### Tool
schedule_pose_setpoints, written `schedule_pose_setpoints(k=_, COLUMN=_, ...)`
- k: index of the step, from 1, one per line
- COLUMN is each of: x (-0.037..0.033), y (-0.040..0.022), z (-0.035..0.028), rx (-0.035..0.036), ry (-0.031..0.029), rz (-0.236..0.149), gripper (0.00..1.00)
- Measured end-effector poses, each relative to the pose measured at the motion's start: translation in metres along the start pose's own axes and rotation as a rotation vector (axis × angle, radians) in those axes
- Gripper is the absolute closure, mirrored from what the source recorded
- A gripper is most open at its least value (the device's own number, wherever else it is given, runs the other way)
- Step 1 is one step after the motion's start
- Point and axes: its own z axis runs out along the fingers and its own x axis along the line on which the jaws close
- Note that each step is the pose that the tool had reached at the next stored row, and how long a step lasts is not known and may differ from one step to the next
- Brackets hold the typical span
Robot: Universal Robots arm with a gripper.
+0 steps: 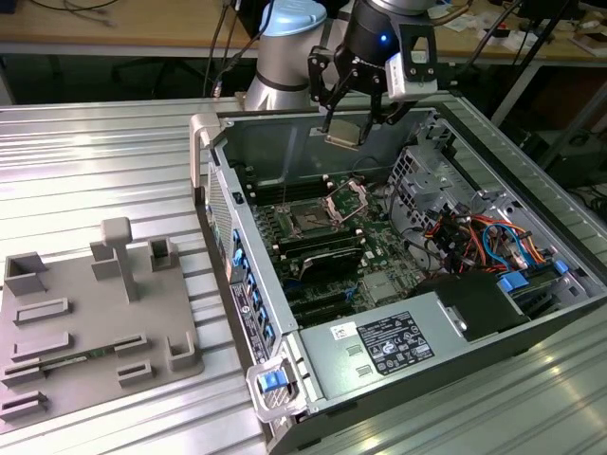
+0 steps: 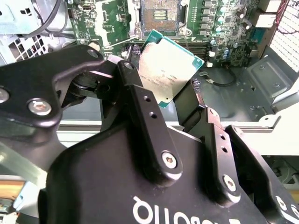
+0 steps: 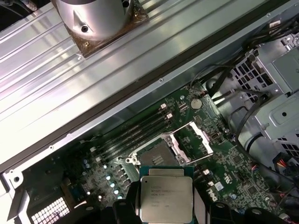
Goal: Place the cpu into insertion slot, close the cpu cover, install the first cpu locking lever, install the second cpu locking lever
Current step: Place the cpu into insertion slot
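— What's closest?
— The black hand (image 2: 163, 81), with white lettering across its body. Its fingers (image 2: 140, 100) pinch the cpu (image 2: 166, 70) by two edges.
— Any print on the chip?
— Faint lines on its silver top; I can't make them out.
— Where is it?
— In the air above the motherboard (image 1: 375, 237), apart from the slot (image 1: 311, 219). The cover (image 1: 347, 197) stands raised beside that.
— Other labels?
— A white label (image 1: 387, 343) on the power supply (image 1: 332, 365).

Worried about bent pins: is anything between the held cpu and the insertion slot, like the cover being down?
Nothing visible blocks it. The gripper holds the cpu in the air above the open case. The insertion slot lies bare below, and the cpu cover stands flipped up beside it.
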Motion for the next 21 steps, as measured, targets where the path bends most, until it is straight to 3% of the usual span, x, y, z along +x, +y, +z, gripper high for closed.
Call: schedule_pose_setpoints(k=21, x=0.0064, y=-0.0041, z=0.0003, rx=-0.0025, ry=-0.0116, rz=0.13, gripper=0.45)
